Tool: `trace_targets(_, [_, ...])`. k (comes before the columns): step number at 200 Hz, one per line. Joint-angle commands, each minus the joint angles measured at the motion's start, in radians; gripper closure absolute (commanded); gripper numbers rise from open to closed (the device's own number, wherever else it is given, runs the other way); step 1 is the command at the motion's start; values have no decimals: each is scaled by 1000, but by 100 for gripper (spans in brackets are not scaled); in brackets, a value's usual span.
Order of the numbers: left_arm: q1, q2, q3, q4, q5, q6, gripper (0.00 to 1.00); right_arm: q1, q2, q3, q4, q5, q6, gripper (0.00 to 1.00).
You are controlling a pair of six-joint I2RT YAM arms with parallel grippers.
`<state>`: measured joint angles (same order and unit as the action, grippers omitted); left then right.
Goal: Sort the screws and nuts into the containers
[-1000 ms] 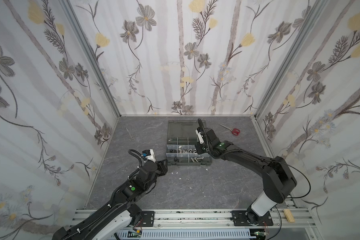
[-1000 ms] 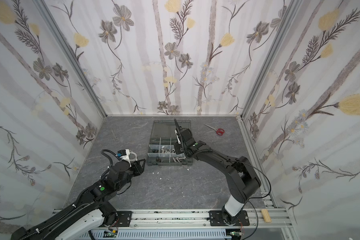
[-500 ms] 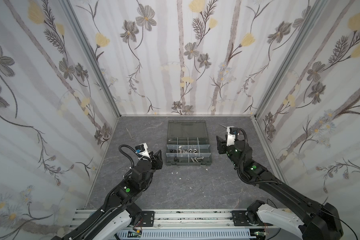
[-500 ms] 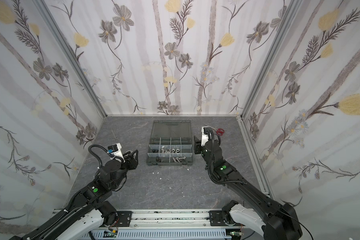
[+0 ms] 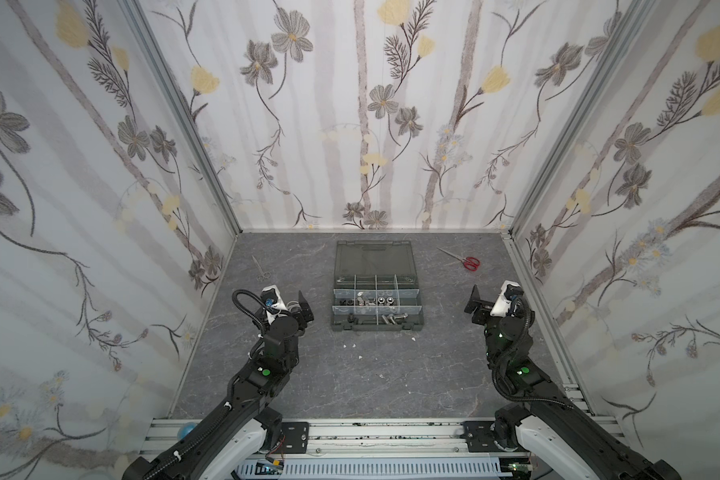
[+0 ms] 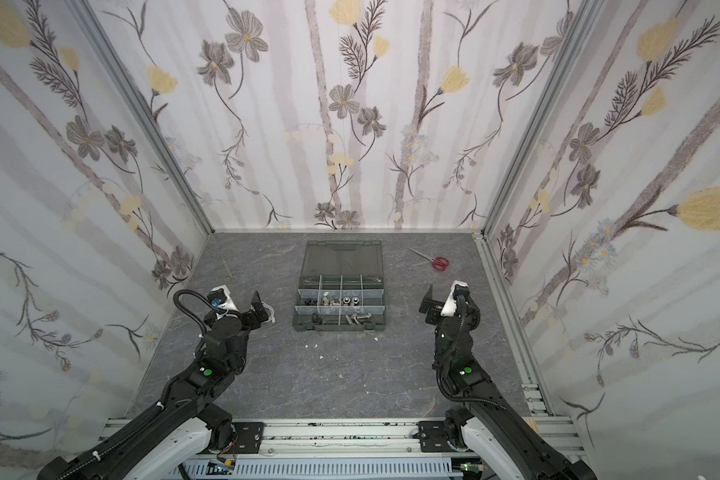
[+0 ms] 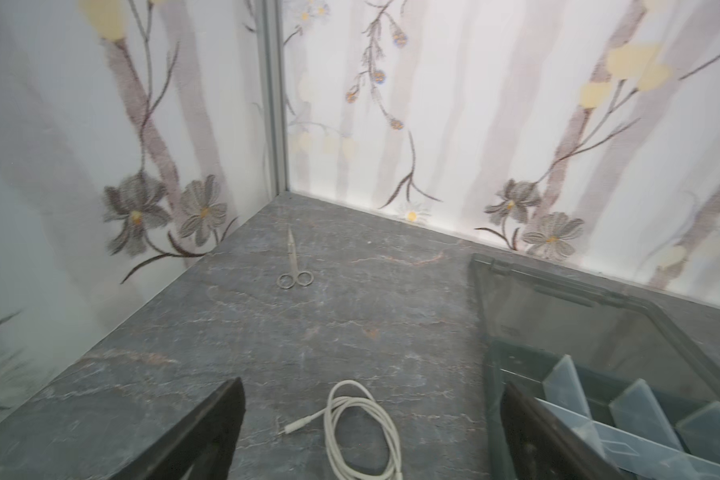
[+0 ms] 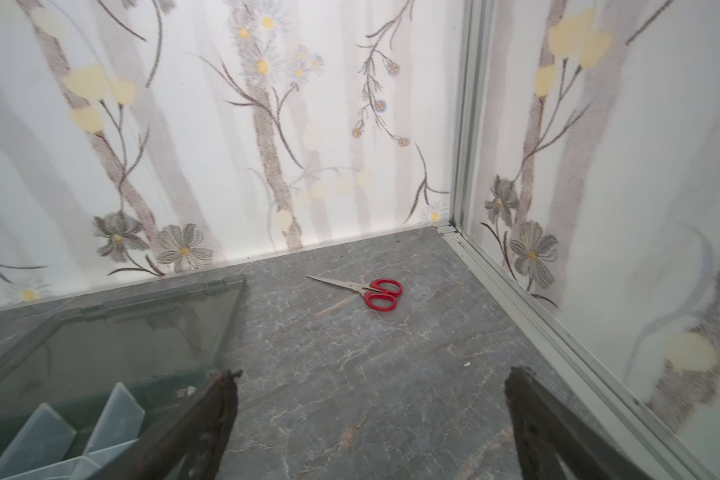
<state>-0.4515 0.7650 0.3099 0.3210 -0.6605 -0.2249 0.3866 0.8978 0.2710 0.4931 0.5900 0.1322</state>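
I watch through two top views set high above the near rail, tilted down toward the back wall, far enough to hold the whole tabletop and organizer case. Each wrist camera rides low, close behind its jaws, looking out between them: left toward the steel scissors, right toward the red scissors. All four share what seems, through some blur, the same lid, just outside one jaw.

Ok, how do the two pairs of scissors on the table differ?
The red-handled scissors have red loops; the metal scissors are bare silver throughout. The red-handled scissors lie right of the organizer case, the metal scissors left of it. The metal scissors look slimmer than the red-handled scissors. Both lie flat on the table, blades closed.
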Motion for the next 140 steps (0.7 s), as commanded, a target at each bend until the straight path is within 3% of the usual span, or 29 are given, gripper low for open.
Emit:
trace_targets(1, [68,8,-48,194,24,-13,0,-29,0,-73,163,79,-29,0])
trace_targets(26, [122,56,-110,303,44,36,0,-61,44,-128,196,94,-29,0])
trace_targets(54, [209,179,-144,394,78,36,0,-106,84,-205,371,46,-2,0])
trace_targets(75, [258,314,-194,575,119,22,0,-147,127,-226,498,9,-1,0])
trace_targets(140, [300,647,-22,727,205,106,0,-238,472,-81,706,-104,-91,0])
